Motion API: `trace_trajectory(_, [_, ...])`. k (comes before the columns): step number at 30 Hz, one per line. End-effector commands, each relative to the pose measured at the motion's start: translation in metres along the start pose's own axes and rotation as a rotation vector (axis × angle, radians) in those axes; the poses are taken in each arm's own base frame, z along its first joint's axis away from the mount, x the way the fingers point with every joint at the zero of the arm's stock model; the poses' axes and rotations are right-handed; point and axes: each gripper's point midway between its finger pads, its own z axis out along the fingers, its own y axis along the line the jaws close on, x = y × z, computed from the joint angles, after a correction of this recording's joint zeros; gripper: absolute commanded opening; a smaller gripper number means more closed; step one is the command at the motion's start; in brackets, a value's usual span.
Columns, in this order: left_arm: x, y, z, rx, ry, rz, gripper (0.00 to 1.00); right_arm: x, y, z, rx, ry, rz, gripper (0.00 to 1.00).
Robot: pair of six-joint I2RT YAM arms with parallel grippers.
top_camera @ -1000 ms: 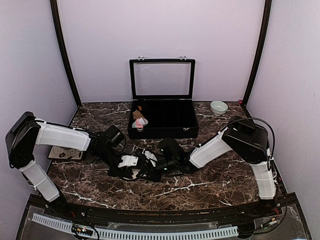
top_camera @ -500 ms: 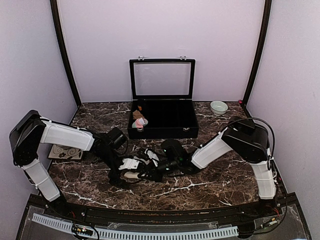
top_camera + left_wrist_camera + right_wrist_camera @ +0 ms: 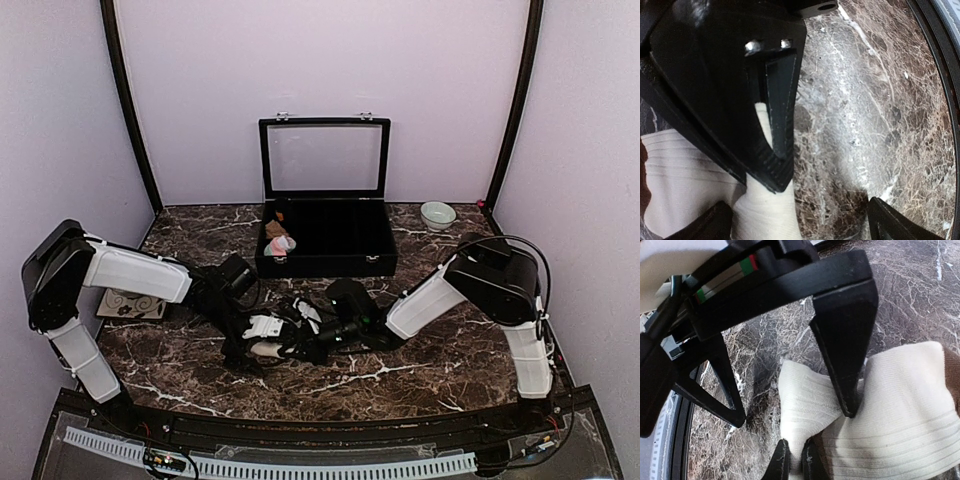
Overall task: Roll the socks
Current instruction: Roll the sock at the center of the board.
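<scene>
The cream-beige sock point(image 3: 900, 405) with a dark brown band lies bunched on the marble between both arms and shows as a pale lump point(image 3: 263, 326) from above. My right gripper point(image 3: 797, 462) is shut, pinching a folded edge of this sock. My left gripper point(image 3: 800, 225) stands open astride the sock point(image 3: 685, 175). One of its fingers point(image 3: 845, 340) presses down into the fabric, the other point(image 3: 725, 390) rests on bare marble. A pink sock point(image 3: 282, 243) sits rolled in the black box.
The black box point(image 3: 330, 262) with its glass lid raised stands at the back centre; a tan bundle point(image 3: 275, 228) lies in it beside the pink roll. A small pale bowl point(image 3: 437, 214) is at the back right. A patterned card point(image 3: 130, 304) lies left.
My left gripper has opened, letting go of the cream sock, and shifted slightly toward the near edge. The right gripper has kept its pinch on the sock.
</scene>
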Motion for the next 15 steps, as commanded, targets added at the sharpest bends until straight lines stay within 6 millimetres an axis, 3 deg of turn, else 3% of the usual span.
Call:
trace_trajectory(1, [0.0494, -0.0195, 0.0105, 0.045, 0.188, -0.104, 0.99, 0.1524, -0.0285, -0.0229, 0.141, 0.418, 0.287, 0.0])
trace_trajectory(3, [0.0506, -0.0223, 0.0119, 0.072, 0.2, -0.123, 0.98, 0.1507, -0.0282, -0.0221, 0.138, 0.416, 0.287, 0.0])
trace_trajectory(8, [0.0528, -0.0262, 0.0174, 0.128, 0.222, -0.152, 0.57, 0.1548, -0.0278, -0.0232, 0.138, 0.427, 0.294, 0.0])
trace_trajectory(11, [0.0525, -0.0259, 0.0178, 0.127, 0.22, -0.155, 0.44, 0.1575, -0.0272, -0.0252, 0.14, 0.432, 0.294, 0.0])
trace_trajectory(15, [0.0537, -0.0238, 0.0178, 0.114, 0.227, -0.15, 0.18, 0.1575, -0.026, -0.0275, 0.142, 0.432, 0.291, 0.0])
